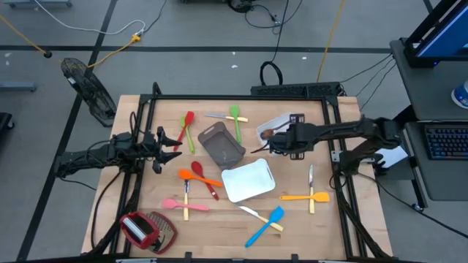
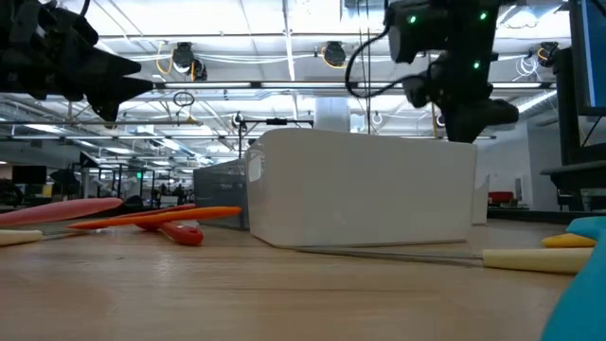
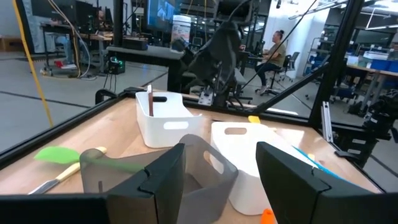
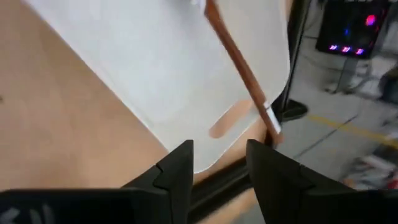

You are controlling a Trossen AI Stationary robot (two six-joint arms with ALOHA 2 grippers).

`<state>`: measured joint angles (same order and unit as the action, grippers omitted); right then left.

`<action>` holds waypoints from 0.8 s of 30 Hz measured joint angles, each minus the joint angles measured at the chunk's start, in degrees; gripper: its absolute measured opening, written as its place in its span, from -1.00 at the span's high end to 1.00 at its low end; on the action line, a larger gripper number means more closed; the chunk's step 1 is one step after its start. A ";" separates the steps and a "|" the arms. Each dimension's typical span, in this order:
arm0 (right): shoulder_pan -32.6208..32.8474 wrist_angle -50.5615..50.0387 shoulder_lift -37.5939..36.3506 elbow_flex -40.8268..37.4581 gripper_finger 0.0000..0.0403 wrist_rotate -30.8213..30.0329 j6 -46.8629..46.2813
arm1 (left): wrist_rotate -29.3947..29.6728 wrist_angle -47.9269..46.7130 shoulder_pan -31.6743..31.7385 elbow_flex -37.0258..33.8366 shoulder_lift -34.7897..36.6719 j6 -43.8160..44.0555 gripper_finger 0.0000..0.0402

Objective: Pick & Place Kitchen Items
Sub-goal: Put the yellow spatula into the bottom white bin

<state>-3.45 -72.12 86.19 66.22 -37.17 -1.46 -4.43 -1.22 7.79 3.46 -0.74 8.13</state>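
Observation:
My right gripper (image 1: 297,132) is open above the near end of a white tray (image 1: 279,124) at the table's far right, and it also shows in its wrist view (image 4: 221,165). A brown wooden spoon (image 4: 239,62) leans in that tray, handle up against the rim (image 3: 150,101). My left gripper (image 1: 175,141) is open and empty at the table's left, pointing at the grey tray (image 1: 221,143). A red spatula (image 1: 188,120), a green spoon (image 1: 235,121), an orange spatula (image 1: 197,177), a pink spoon (image 1: 175,204) and a blue spatula (image 1: 267,225) lie on the table.
A second white tray (image 1: 248,180) stands mid-table near the front. A yellow-orange spatula (image 1: 303,196) and pale-handled cutlery (image 1: 311,183) lie at the right. A red-and-mesh tool (image 1: 146,229) lies at the front left. A person sits beyond the table (image 3: 277,53).

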 joint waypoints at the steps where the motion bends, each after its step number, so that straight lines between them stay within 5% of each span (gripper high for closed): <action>1: 0.44 -0.18 -0.81 0.00 0.31 -0.04 -2.73 | 0.00 0.11 0.00 0.01 0.01 0.51 -0.01; 15: 8.16 -1.76 -6.71 0.00 0.30 16.33 -16.72 | 0.02 6.29 -0.02 0.00 0.00 1.06 -0.01; 24: 13.72 0.80 -6.71 0.00 0.30 17.97 -22.85 | 0.02 7.28 -0.02 0.00 -0.01 3.05 -0.01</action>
<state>10.26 -71.32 79.48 66.22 -19.20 -24.31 -4.41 6.05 7.77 3.46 -0.75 11.19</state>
